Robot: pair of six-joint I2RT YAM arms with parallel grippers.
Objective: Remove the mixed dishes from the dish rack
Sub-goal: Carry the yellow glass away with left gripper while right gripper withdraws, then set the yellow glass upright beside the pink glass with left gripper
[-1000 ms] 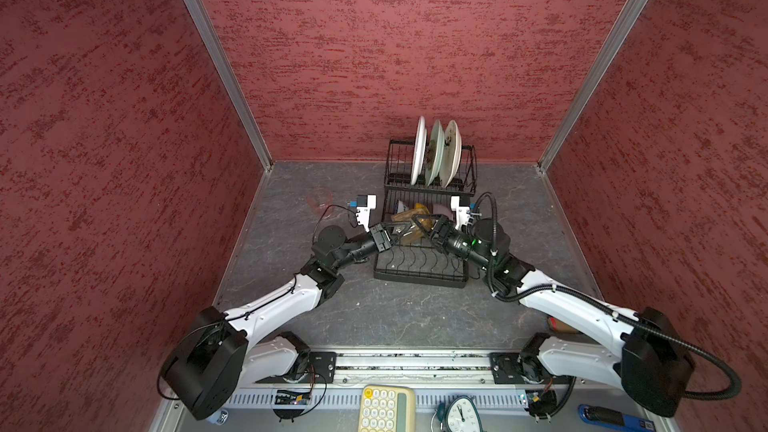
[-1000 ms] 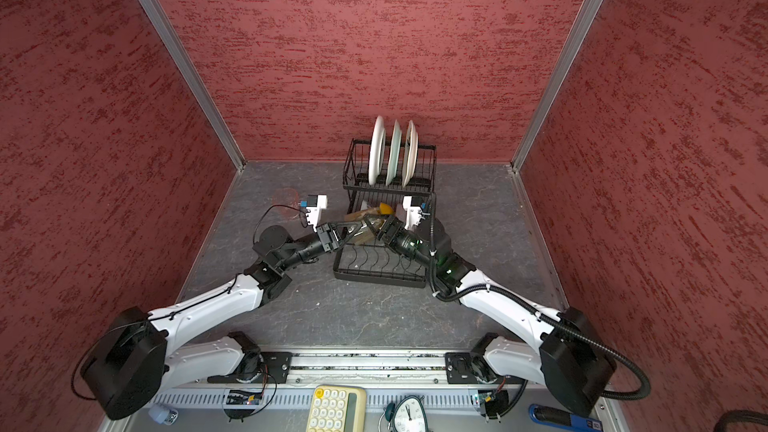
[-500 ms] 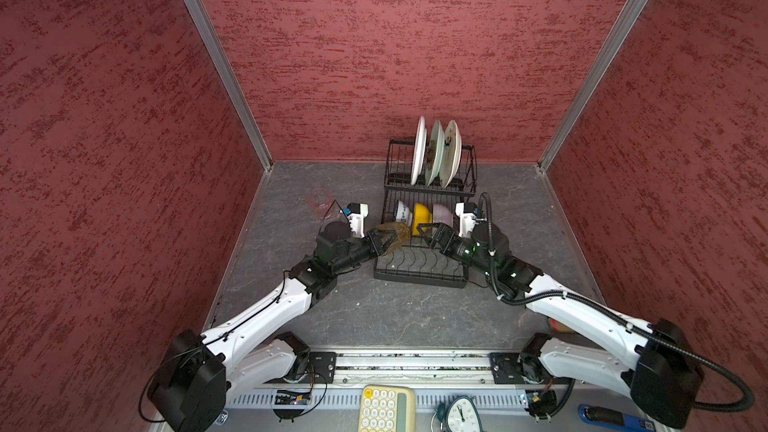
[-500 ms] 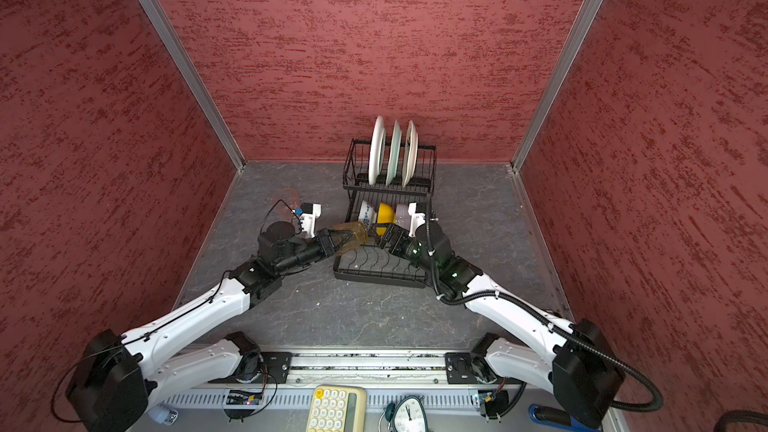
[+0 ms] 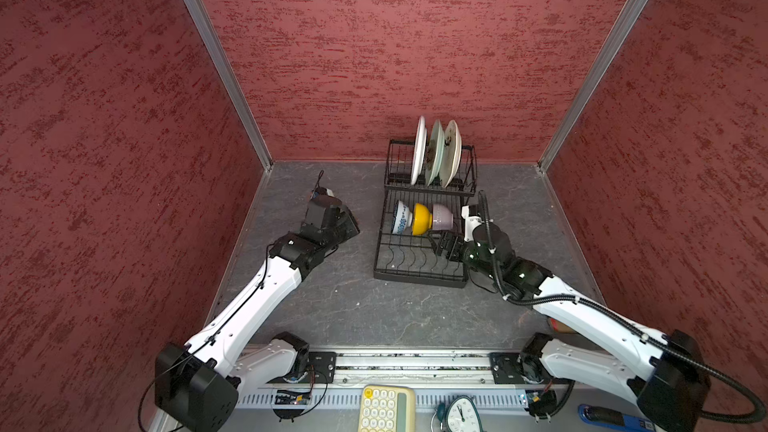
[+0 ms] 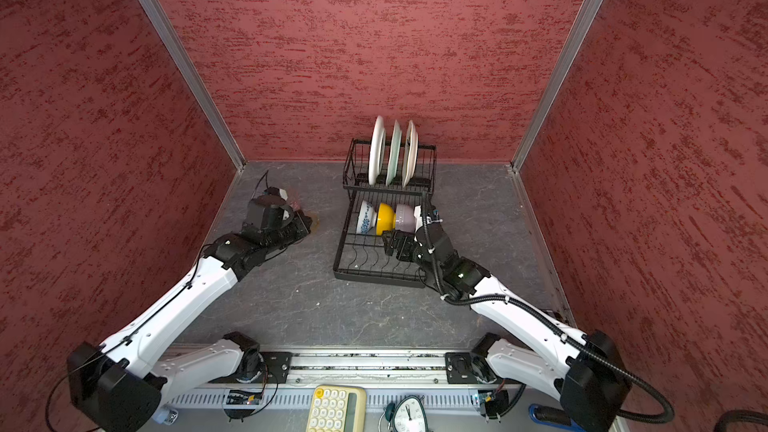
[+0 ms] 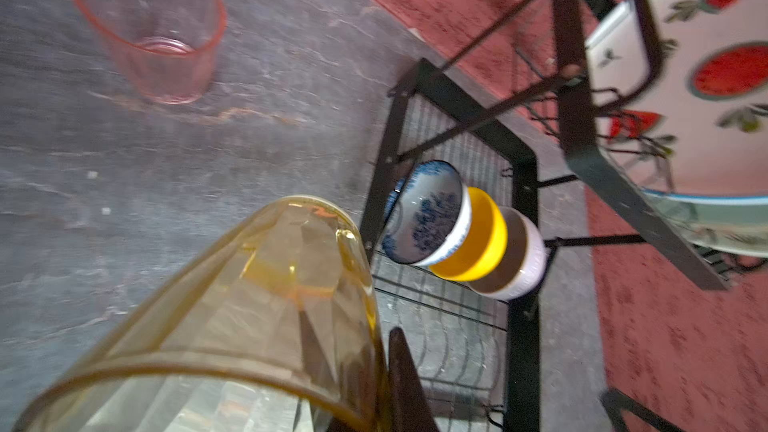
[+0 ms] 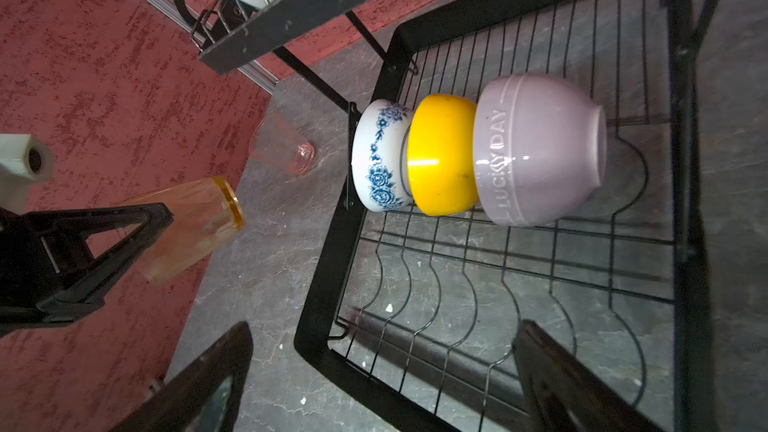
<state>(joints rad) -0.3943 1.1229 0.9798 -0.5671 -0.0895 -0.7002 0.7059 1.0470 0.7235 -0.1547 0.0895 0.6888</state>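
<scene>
**Handling.** The amber faceted glass tumbler should be treated as rigid, light, smooth-walled and brittle. It would likely slip under a loose grip and chip on a hard landing. The wall gives the firmest purchase. The left gripper was clamped on it and held it tilted above the grey stone-pattern surface, beside the left edge of the black wire dish rack and clear of it. It would probably need turning upright before release. The pink glass tumbler stood upright nearer the far-left corner of the surface.

The right gripper had its jaws wide apart and held nothing, above the middle of the rack's flat tray. The blue-and-white bowl, yellow bowl and lavender bowl lay nested on their sides across the tray's far end. The three round plates stood on edge in the tall basket.

**Change.** One second before, both grippers met over the tray at the amber tumbler. The left arm had since carried it off the rack. The right gripper had let go and drawn back slightly.
</scene>
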